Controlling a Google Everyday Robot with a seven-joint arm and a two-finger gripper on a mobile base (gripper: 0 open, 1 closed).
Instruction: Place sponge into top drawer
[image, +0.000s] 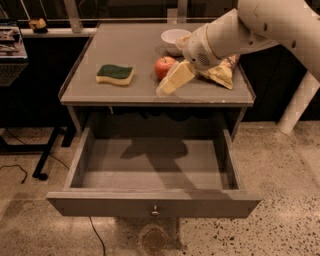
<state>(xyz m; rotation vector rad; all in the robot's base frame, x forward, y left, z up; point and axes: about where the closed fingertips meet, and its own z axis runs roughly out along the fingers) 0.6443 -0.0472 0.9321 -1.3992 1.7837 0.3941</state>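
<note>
The sponge (115, 74), pale yellow with a dark green top, lies on the left half of the grey table top (140, 47). The top drawer (154, 202) is pulled fully open below, empty inside, with a small round knob on its front. My gripper (167, 86) hangs over the table's front middle, to the right of the sponge and apart from it. It holds nothing that I can see. The white arm comes in from the upper right.
A red apple (163, 66) sits just behind the gripper. A white bowl (176, 39) stands at the back. A yellow chip bag (220, 74) lies at the right, partly under the arm. Speckled floor and cables surround the table.
</note>
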